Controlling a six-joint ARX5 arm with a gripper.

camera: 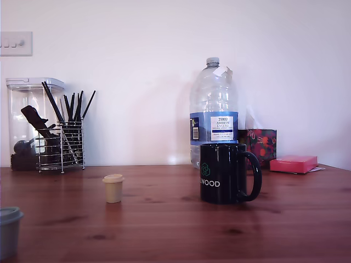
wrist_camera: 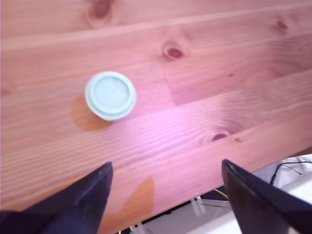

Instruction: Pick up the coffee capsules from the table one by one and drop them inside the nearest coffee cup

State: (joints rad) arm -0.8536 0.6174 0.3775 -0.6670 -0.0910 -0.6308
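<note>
The wooden table (camera: 164, 230) carries a black mug (camera: 222, 173) with white "WOOD" lettering, its handle toward the exterior view's right. A cream-beige capsule (camera: 113, 188) stands upright, well apart to the mug's left. A grey-teal capsule (camera: 9, 230) is cut off at the lower left edge. Behind the mug stands a clear water bottle (camera: 213, 112). A wire utensil holder (camera: 60, 143) sits at rear left.

Looks like someone's home, kitchen or dining corner: knotty pine tabletop (camera: 164, 230) against a plain white wall with a light switch (camera: 16, 43), wire utensil caddy (camera: 60, 147), supermarket water bottle (camera: 213, 115), branded mug (camera: 222, 173), floral tissue box (camera: 261, 143).
</note>
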